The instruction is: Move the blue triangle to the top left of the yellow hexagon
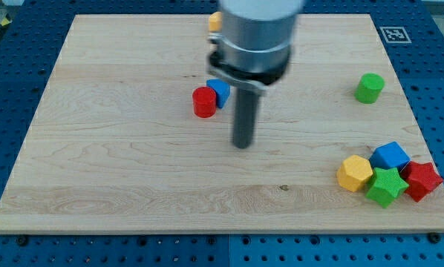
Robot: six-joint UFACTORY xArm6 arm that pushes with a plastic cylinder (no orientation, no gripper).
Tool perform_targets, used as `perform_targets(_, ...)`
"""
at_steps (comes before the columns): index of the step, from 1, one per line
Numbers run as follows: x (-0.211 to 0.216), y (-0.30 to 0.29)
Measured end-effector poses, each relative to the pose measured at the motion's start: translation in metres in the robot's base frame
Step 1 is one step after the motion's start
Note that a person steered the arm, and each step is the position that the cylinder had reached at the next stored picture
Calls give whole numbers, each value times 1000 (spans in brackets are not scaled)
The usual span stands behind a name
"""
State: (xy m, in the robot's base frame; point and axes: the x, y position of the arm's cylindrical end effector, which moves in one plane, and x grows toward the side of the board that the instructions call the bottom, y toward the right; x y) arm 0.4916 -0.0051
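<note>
Two blocks touching near the middle of the table, a little toward the top edge: the blue triangle (pixel 220 90) and, against its bottom-left side, a red cylinder (pixel 203 101). Well apart from them, near the bottom right corner, the yellow hexagon (pixel 354 173), crowded by a blue cube (pixel 390 156), a green star (pixel 386 185) and a red star (pixel 422 180).

No jaws on the end effector (a bare rod, so nothing to part, close or clamp). My tip (pixel 242 145) down on the table, just toward the bottom right of the triangle, touching no block.

Wrong side for pushing, by the look of it. Better to:
- circle wide round the triangle's top side, keeping clear of it on the way;
- set down at its top-left face, above the red cylinder, so as not to drag that one along;
- push on a line toward the bottom right corner, aiming at the bare wood up and left of the hexagon;
- correct early if the triangle rotates off the rod;
- stop short of contact with the hexagon, since a nudge could likely scatter the cluster.
</note>
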Motion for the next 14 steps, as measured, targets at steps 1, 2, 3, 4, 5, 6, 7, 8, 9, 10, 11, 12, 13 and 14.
perform_targets(1,-28,-62)
perform_targets(2,-74,-92)
perform_targets(3,-117,-59)
perform_targets(4,-115,-50)
perform_targets(5,-109,-43)
perform_targets(6,-102,-12)
perform_targets(7,-91,18)
perform_targets(8,-74,24)
perform_targets(9,-61,23)
perform_targets(10,-43,22)
perform_targets(11,-19,22)
perform_targets(12,3,19)
perform_targets(13,23,-16)
perform_targets(14,41,-45)
